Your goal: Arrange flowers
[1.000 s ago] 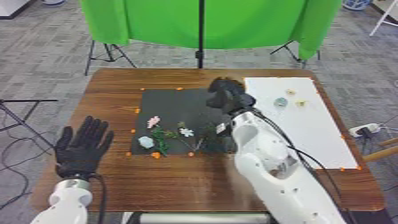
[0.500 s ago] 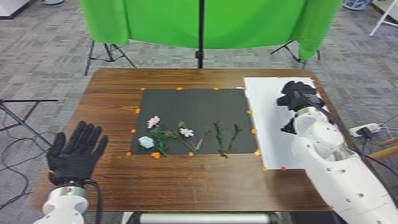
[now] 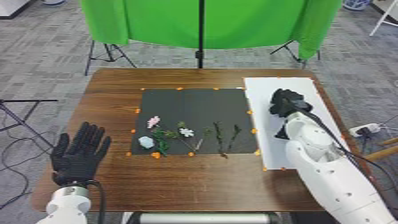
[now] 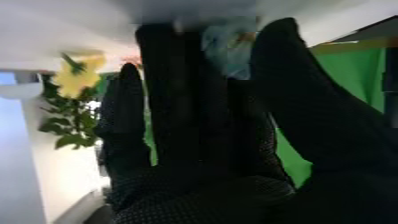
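Right hand [image 3: 290, 104] moved from dark mat [image 3: 200, 112] to white sheet [image 3: 264, 90], fingers straight; left hand [image 3: 77, 161] slightly spread.

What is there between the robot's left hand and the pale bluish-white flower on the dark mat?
Bare brown wooden table, then a narrow strip of mat, between left hand and flower, in the head view.

Left arm [image 3: 67, 206] was white, left hand [image 3: 78, 161] black-gloved, black cable [image 3: 101, 194] beside it. Right arm [image 3: 318, 159] was white, rounded, dark-dotted, with black cabling [image 3: 339, 144]; right hand's [image 3: 290, 105] black glove looked textured.
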Robot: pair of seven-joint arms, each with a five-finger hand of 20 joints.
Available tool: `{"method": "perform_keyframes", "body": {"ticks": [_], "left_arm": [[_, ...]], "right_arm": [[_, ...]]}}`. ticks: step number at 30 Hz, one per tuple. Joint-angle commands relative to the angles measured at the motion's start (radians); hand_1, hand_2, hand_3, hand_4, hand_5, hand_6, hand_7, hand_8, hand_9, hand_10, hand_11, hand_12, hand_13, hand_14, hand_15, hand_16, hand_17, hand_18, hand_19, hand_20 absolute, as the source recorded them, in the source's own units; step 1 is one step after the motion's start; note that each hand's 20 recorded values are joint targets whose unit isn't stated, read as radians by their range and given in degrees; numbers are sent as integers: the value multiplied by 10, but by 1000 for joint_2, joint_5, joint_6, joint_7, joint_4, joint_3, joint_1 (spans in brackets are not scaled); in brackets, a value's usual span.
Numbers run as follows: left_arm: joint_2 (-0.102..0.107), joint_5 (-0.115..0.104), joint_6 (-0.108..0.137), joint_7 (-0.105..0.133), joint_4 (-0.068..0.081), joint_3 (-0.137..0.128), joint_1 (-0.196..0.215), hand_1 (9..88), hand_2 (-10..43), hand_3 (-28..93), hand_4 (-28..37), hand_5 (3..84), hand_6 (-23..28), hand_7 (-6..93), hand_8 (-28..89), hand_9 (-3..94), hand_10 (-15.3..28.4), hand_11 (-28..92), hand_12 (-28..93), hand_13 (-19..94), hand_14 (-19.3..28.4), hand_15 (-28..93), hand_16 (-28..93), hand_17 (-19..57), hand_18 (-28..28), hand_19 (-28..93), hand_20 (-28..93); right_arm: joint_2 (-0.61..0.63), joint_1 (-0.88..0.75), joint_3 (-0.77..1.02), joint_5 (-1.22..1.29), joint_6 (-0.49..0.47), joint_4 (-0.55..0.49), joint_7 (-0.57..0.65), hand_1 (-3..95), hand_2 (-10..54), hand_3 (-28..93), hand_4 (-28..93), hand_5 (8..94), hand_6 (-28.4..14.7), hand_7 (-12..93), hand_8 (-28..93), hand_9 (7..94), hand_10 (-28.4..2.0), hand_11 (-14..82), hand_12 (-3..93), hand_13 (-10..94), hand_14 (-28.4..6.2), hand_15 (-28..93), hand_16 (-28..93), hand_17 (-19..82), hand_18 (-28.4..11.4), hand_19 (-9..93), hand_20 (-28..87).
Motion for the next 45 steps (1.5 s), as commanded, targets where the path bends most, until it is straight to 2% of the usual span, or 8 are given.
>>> {"method": "perform_keyframes", "body": {"ticks": [1,9,13,22,30,34,37,45], "left_arm": [[-13,-6,8,-8,3,8,15,271,150,771,-283,488,109,180,-104,399,160,265,109,299,160,406,-79,-82,141,365,126],[-3,-2,4,2,-5,-2,33,270,150,772,-283,488,110,179,-104,397,162,263,108,299,160,407,-80,-82,141,365,127],[-5,-4,-1,-13,-4,4,29,270,150,772,-283,488,110,179,-105,398,162,263,109,299,159,407,-80,-82,141,365,127],[10,28,-20,-43,9,13,-10,270,151,770,-283,487,110,177,-103,396,162,261,109,299,159,404,-80,-82,141,366,126],[10,33,-9,-75,21,27,-33,269,152,770,-283,487,110,175,-103,397,162,260,109,299,160,405,-79,-82,141,366,126],[13,29,-8,-67,18,23,-28,268,152,771,-283,486,109,176,-103,398,161,263,110,298,161,406,-79,-82,141,366,126],[9,30,-5,-70,27,24,-40,269,153,770,-283,486,109,176,-103,398,162,262,109,299,160,406,-79,-82,141,366,126],[4,26,-3,-66,17,17,-20,269,153,770,-283,487,109,176,-104,397,161,263,109,299,161,407,-80,-82,141,365,126]], "right_arm": [[5,-54,28,22,-9,-28,-63,560,-95,696,-283,686,-3,305,-70,795,-112,126,323,657,-81,431,323,285,-219,841,397],[10,-54,6,56,29,-191,-111,537,-95,729,-283,684,-10,298,-69,786,-117,138,317,652,-89,450,315,286,-219,842,397],[-47,-41,-31,88,40,-250,-156,527,-95,744,-283,677,-12,280,-62,775,-118,147,307,643,-91,458,309,280,-217,840,397],[-168,-77,-152,30,-21,-276,-262,526,-95,746,-283,671,-12,277,-59,762,-119,156,296,634,-90,463,301,276,-216,838,398],[-202,-95,-198,3,-92,-288,-220,517,-95,758,-283,664,-11,266,-65,740,-119,169,274,624,-89,455,303,275,-216,837,400],[-205,-88,-199,1,-115,-273,-219,511,-95,768,-283,656,-9,259,-68,730,-120,176,266,614,-90,458,300,274,-217,837,401],[-212,-74,-191,1,-101,-241,-208,512,-95,769,-283,650,-9,254,-74,716,-123,185,256,608,-91,462,297,271,-217,837,401],[-209,-82,-200,0,-92,-238,-181,516,-95,769,-283,638,-9,241,-100,695,-127,203,231,596,-91,474,292,269,-217,839,401]]}}
